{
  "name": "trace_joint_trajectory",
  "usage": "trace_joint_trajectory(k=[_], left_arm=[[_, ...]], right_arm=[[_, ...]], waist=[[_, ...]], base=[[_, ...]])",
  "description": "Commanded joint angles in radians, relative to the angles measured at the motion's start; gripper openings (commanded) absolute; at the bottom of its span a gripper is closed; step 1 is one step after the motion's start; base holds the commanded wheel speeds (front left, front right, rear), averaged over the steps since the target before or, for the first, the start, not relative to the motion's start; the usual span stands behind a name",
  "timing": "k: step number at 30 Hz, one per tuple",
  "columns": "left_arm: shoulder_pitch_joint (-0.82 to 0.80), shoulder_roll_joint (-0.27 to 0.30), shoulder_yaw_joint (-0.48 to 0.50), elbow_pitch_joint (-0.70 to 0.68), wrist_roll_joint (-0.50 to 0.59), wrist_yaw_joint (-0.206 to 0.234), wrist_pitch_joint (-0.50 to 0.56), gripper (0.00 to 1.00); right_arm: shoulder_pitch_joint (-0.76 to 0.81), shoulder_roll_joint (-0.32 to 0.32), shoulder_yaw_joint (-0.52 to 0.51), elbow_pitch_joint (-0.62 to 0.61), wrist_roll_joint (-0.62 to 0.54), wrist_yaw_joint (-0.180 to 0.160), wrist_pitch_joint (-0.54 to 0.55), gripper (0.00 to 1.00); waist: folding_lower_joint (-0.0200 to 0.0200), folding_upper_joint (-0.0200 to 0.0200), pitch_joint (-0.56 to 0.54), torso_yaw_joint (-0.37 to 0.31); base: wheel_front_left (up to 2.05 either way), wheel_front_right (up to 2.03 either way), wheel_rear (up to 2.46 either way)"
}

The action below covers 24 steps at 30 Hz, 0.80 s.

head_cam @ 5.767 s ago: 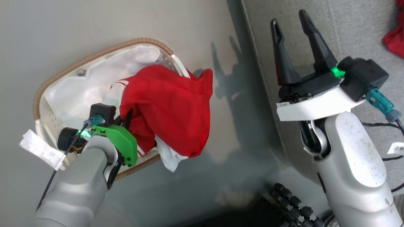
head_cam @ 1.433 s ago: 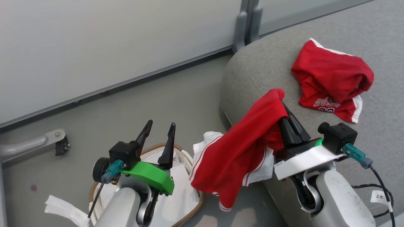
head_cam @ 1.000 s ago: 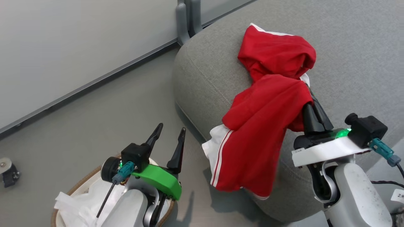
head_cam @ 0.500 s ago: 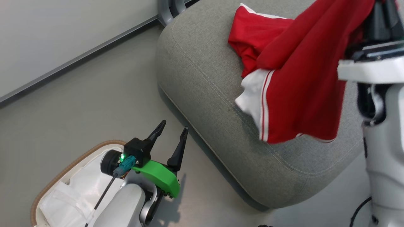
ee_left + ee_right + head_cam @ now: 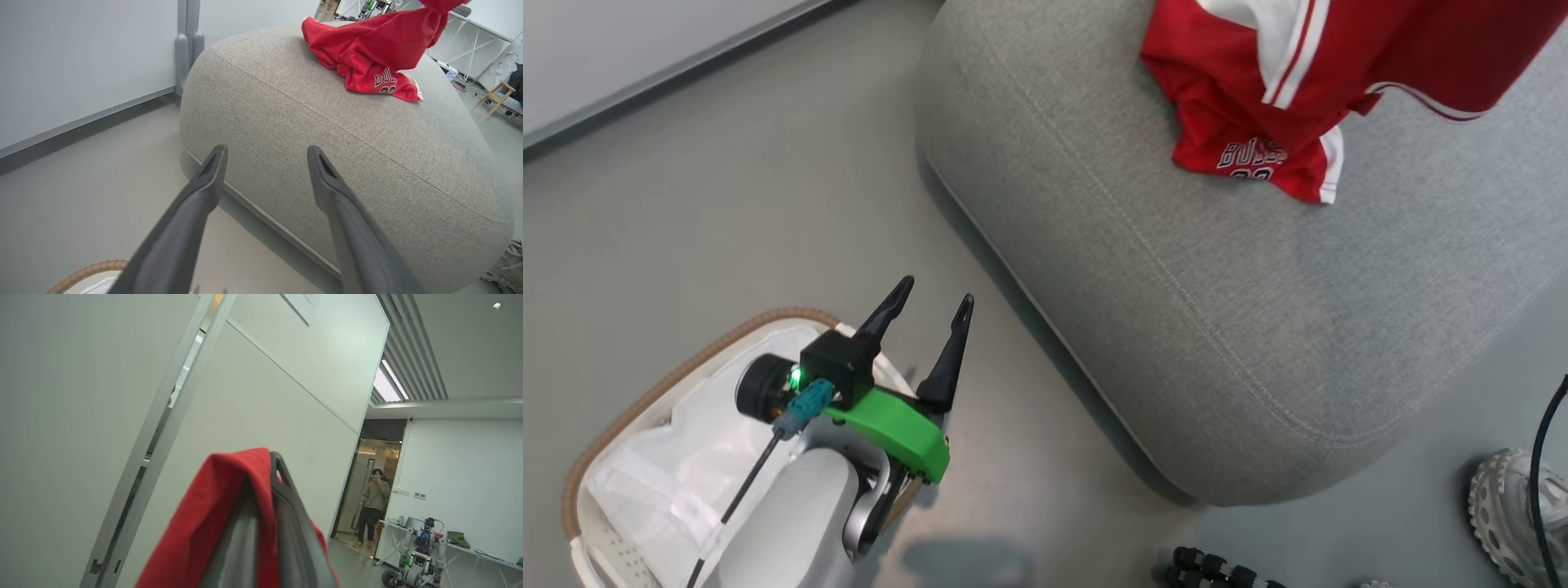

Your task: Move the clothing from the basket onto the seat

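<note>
Basket (image 5: 645, 394), 7 o'clock: white liner (image 5: 678, 482). Left gripper (image 5: 936, 291) splayed at its 2 o'clock rim; right gripper (image 5: 267, 465) pinches red striped garment (image 5: 192, 539).

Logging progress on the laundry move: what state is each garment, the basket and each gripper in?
lettered garment: lying crumpled on the seat.
striped garment: held aloft over the seat.
basket: only white liner showing, partly hidden by the left arm.
left gripper: open, empty.
right gripper: shut on the striped garment.

I get soft, even light. A ceiling lamp (image 5: 390, 381) glares in my right wrist view, whose near red cloth (image 5: 196, 531) is blurred. Faint shadow on the floor (image 5: 968, 563); wrist-view edges bend.
</note>
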Motion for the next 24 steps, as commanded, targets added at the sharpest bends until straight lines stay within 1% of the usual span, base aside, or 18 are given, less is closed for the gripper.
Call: trace_joint_trajectory(k=[1,4,12,16,21,22,24], left_arm=[[-0.028,0.017,-0.007,-0.011,0.006,-0.004,0.0,1.0],[-0.053,0.03,-0.02,-0.022,-0.001,-0.004,0.0,1.0],[-0.097,0.057,-0.043,-0.044,-0.012,-0.004,0.0,1.0],[-0.097,0.063,-0.047,-0.047,-0.015,-0.004,0.0,1.0],[-0.087,0.061,-0.045,-0.045,-0.02,-0.004,0.0,1.0],[-0.084,0.057,-0.047,-0.043,-0.021,-0.004,0.0,1.0],[-0.079,0.051,-0.048,-0.04,-0.024,-0.004,0.0,1.0]], right_arm=[[0.002,0.012,-0.022,0.025,-0.019,-0.001,0.0,0.0],[0.048,0.033,-0.078,0.062,-0.051,-0.001,0.0,0.0],[0.255,0.126,-0.188,0.191,-0.129,-0.001,0.0,0.0],[0.331,0.16,-0.233,0.258,-0.151,-0.001,0.0,0.0],[0.404,0.185,-0.296,0.288,-0.149,-0.001,0.0,0.0],[0.419,0.188,-0.308,0.291,-0.149,-0.001,0.0,0.09],[0.45,0.195,-0.318,0.288,-0.149,-0.001,0.0,0.43]], waist=[[0.0,-0.0001,0.06,0.046],[0.0,-0.0001,0.096,0.076],[0.0,-0.0001,0.165,0.136],[0.0,-0.0001,0.176,0.146],[0.0,-0.0001,0.161,0.139],[0.0,-0.0001,0.154,0.136],[0.0,-0.0001,0.138,0.131]], base=[[0.0,0.0,0.0],[0.0,0.0,0.0],[0.0,0.0,0.0],[0.0,0.0,0.0],[0.0,0.0,0.0],[0.0,0.0,0.0],[0.0,0.0,0.0]])
